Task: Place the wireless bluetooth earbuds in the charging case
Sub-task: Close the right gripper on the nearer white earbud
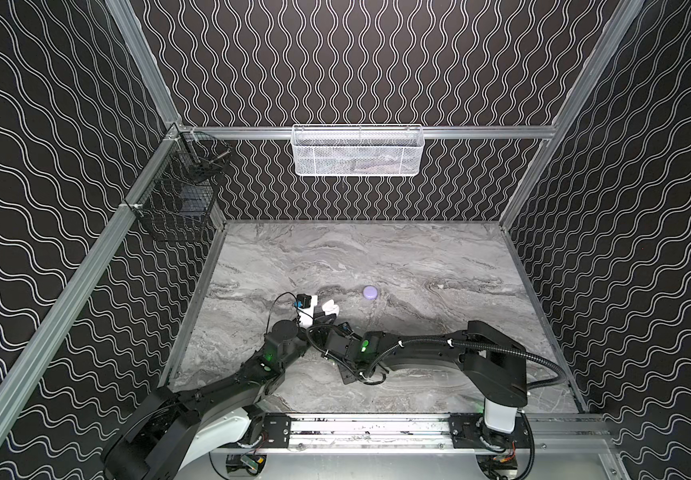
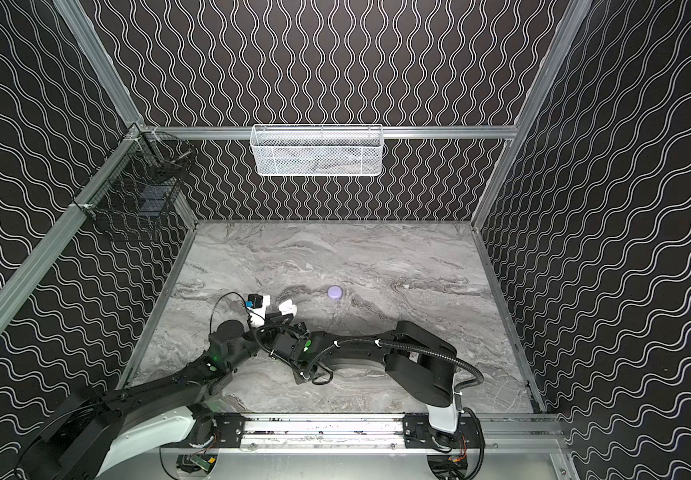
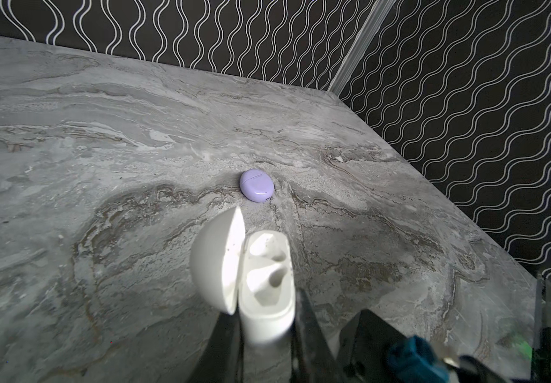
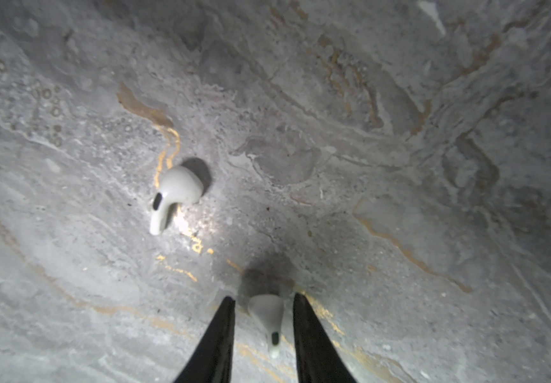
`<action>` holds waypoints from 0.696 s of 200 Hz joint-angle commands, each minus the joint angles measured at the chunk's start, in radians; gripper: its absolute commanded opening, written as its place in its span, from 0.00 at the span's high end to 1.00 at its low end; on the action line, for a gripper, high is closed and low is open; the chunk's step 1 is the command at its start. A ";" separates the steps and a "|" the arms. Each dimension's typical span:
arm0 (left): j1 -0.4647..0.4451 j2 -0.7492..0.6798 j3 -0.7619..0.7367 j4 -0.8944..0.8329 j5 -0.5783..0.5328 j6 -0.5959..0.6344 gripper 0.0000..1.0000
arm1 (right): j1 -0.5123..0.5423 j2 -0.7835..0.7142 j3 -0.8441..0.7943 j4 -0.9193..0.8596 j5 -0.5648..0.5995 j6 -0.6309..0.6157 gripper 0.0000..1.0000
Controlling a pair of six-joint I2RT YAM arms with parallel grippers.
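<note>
Your left hand (image 3: 265, 320) is clamped on the open white case (image 3: 267, 282); your right hand (image 4: 263, 297) sits part-open around a white earbud (image 4: 267, 315), not pinching it. The lavender case (image 1: 370, 291) is at 2 o'clock from the white case.

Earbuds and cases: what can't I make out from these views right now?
Top views: the right arm covers the right pincer, the earbud between its fingers and the loose earbud.
Lavender earbuds: in no view; the lavender case is shut, contents unseen.
Right wrist view: whether the pincer tips reach the table; no depth cue.
</note>
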 commanded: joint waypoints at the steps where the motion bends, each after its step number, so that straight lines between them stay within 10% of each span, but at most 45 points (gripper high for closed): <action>1: 0.001 -0.007 0.000 0.032 -0.006 0.010 1.00 | -0.002 0.004 0.007 -0.039 -0.001 0.010 0.68; 139: 0.003 -0.020 0.000 0.021 -0.010 0.010 1.00 | -0.001 0.043 0.012 -0.044 -0.017 0.014 0.75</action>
